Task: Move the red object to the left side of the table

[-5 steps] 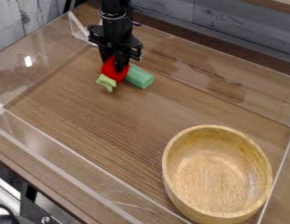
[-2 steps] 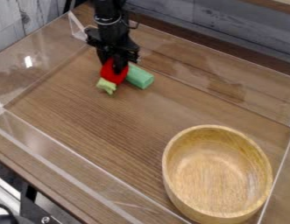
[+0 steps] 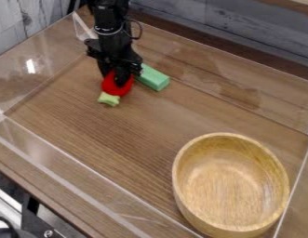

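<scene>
While the hand [image 3: 113, 78] grips the red object [image 3: 113, 85], carry it on toward the left wall.

With its jaws pointing straight down and closed on the red toy, the hand stands over the far left part of the bench [image 3: 143, 139]. The toy's light-green end [image 3: 109, 99] sits low, at or just above the wood; I cannot tell whether it touches. To do this step well, I judge the grip should stay firm and the travel low and level, so the toy neither drags nor swings. A flat green block [image 3: 153, 80] lies just beside it on the right, and the clear acrylic wall [image 3: 38, 56] is near, so stop short of that. A wooden bowl [image 3: 231, 186] sits well apart.
</scene>
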Robot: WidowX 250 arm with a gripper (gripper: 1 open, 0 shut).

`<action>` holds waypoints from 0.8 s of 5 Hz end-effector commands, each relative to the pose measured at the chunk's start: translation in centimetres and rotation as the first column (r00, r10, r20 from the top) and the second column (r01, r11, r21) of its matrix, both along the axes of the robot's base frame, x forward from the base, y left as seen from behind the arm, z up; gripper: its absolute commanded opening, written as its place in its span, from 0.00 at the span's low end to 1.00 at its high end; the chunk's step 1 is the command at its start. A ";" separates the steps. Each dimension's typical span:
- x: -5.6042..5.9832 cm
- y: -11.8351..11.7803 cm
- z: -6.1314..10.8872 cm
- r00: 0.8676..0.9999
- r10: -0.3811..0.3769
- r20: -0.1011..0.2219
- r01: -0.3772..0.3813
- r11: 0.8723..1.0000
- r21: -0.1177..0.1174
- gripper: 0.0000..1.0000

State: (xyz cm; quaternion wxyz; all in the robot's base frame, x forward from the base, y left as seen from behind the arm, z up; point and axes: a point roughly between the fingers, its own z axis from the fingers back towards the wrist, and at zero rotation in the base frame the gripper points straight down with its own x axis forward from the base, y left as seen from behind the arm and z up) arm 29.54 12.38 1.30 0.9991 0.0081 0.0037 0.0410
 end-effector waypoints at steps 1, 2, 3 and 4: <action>-3.5 -0.7 -1.1 0.993 -0.015 -0.119 0.009 0.999 -0.046 0.00; -4.0 -0.5 -0.7 0.992 -0.010 -0.125 0.004 0.999 -0.048 0.00; -4.3 -0.1 -0.4 0.991 -0.004 -0.131 -0.002 0.999 -0.046 0.00; -4.5 0.3 -0.2 0.991 0.003 -0.135 -0.009 0.999 -0.045 0.00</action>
